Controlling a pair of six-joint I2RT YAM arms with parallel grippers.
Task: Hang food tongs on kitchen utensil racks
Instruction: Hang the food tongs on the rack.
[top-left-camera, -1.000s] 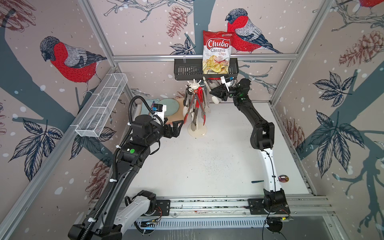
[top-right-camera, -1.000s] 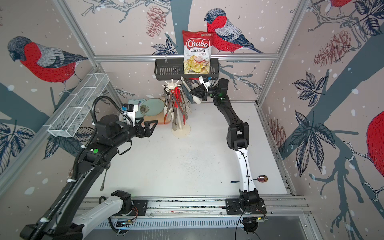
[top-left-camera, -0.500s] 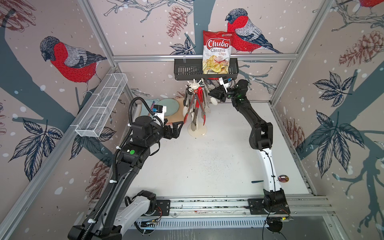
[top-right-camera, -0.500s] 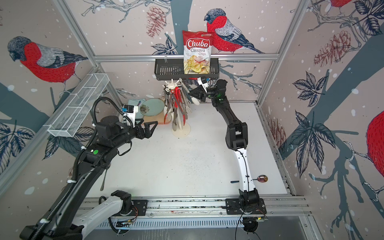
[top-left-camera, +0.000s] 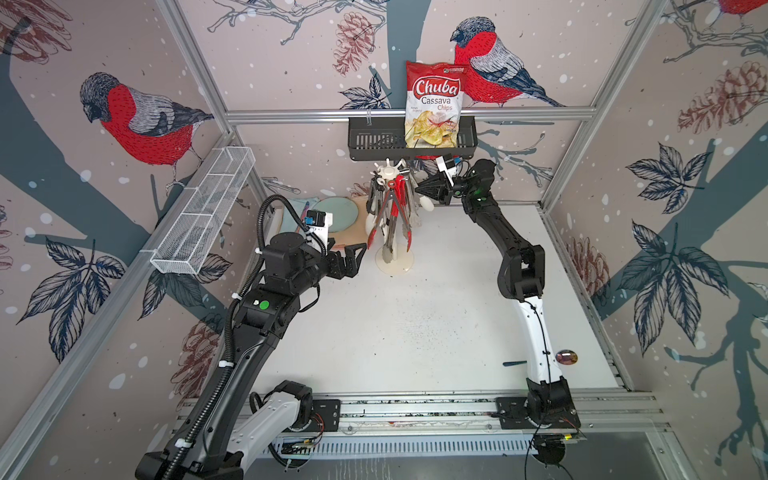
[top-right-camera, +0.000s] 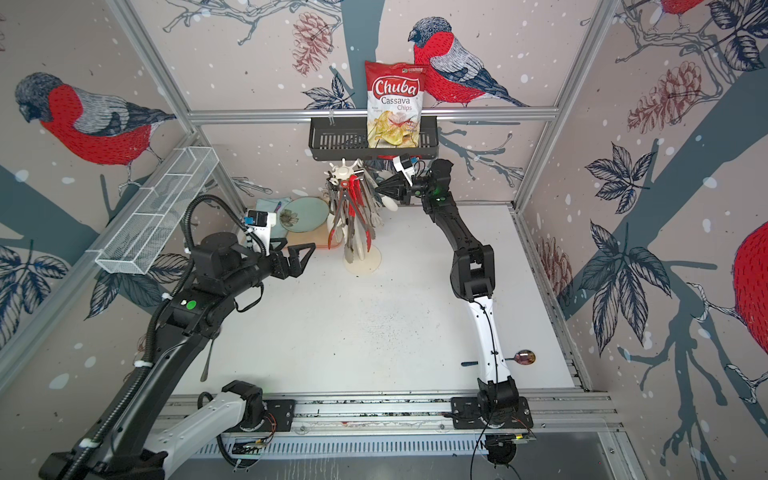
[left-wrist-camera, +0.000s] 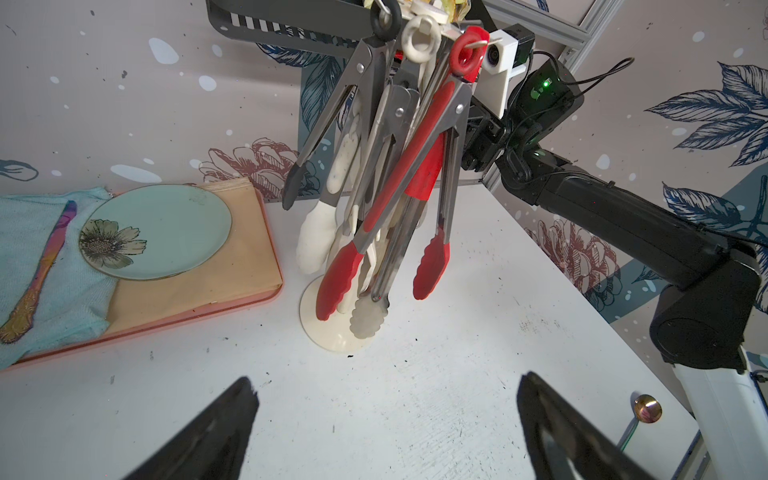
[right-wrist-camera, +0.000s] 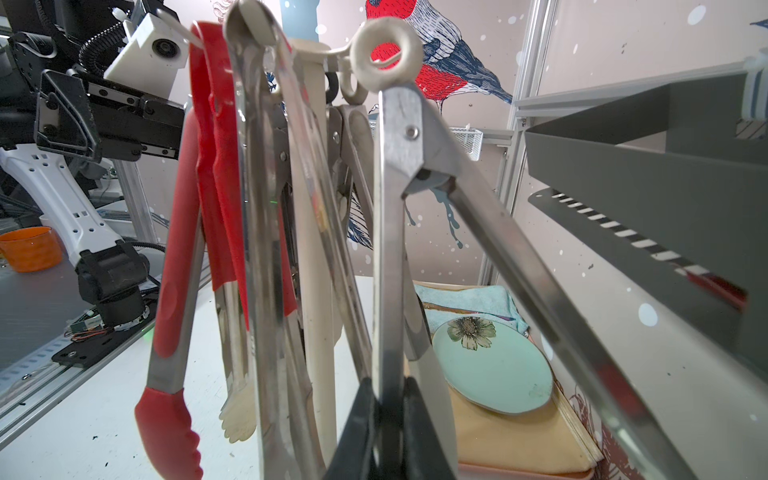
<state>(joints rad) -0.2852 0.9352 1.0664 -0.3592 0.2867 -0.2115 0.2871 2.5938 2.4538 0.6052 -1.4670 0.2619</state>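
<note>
Tongs (top-left-camera: 390, 212) hang in a tight bunch from the star-shaped head of the cream rack (top-left-camera: 394, 266). It stands on its round foot at the back of the white table (top-left-camera: 395, 332), just beside a pink tray (left-wrist-camera: 166, 320). Their rings go over the hooks, so the long arms dangle tips-down around the pole, with red, white, black and bare steel ends crowding one another.

Over on the right, the right gripper (right-wrist-camera: 388, 432) is clenched on one steel arm of a white-ringed pair (right-wrist-camera: 388, 249), well below the hinge. I take it that this grip leaves the ring end free to be steered onto a hook. In the right wrist view the ring (right-wrist-camera: 386, 52) looks threaded on a hook arm, though I can't tell whether it sits fully home. The pair's other arm splays out towards the black basket (top-left-camera: 374, 141). Letting go seems the next move, and a careful one, since the neighbouring tongs are touching.

Up high, the left gripper (left-wrist-camera: 386, 415) is spread wide and holds nothing. It hovers near the rack's head but apart from it, perhaps ready to steady the stand, perhaps just out of the way.

That basket hooks on the back rail and holds a bag of cassava chips (top-left-camera: 434, 104), standing upright. I can make out nothing in the wire shelf (top-left-camera: 203, 212) on the side wall. The tray carries a tan mat (left-wrist-camera: 216, 266), a pale green flowered plate (left-wrist-camera: 158, 230) and a blue cloth (left-wrist-camera: 62, 291) with a rainbow-handled spoon (left-wrist-camera: 41, 257) lying on it.
</note>
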